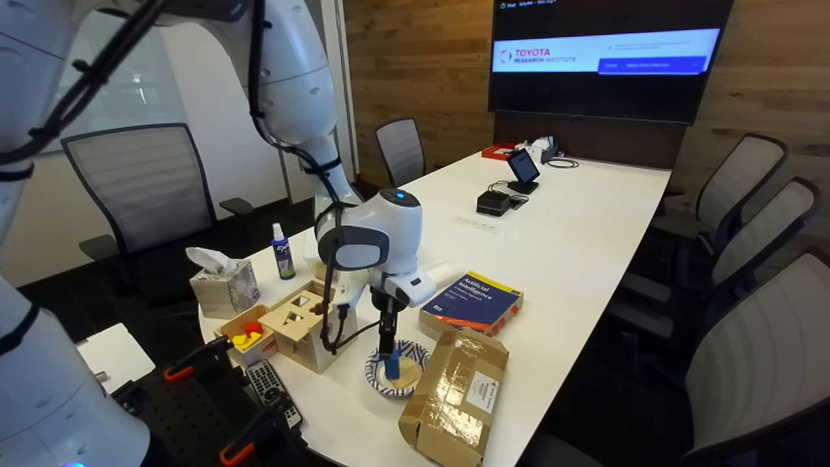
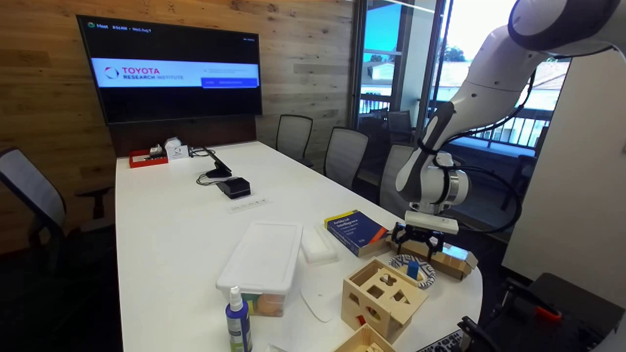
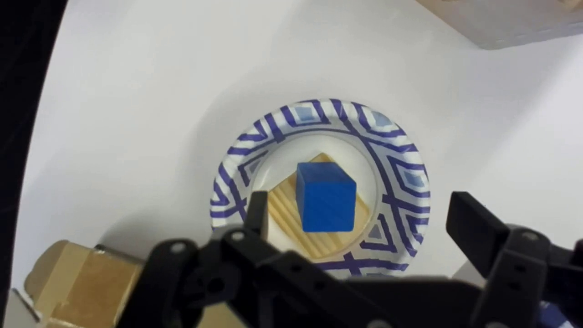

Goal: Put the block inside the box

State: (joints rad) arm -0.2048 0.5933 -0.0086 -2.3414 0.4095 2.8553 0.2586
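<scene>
- Wood-plank wall (image 1: 421, 71) behind a dark screen (image 1: 606, 61) reading "TOYOTA RESEARCH INSTITUTE" and, smaller, "Meet".
- White tabletop (image 1: 551, 214): in an exterior view, from the patterned bowl (image 1: 373, 376), a glossy-taped cardboard package (image 1: 447, 395) lies at four o'clock, the "Artificial Intelligence" book (image 1: 470, 301) between one and two, the box (image 1: 310, 347) — pale wood, shaped cut-outs — at ten.
- Blue block (image 3: 328, 205), smooth and crisp-edged, inside the bowl on a stripe-grained wood piece (image 3: 291, 214).
- Black claw (image 3: 360, 209) spread wide over the bowl, fingers at nine and three o'clock of the block, gripping nothing.
</scene>
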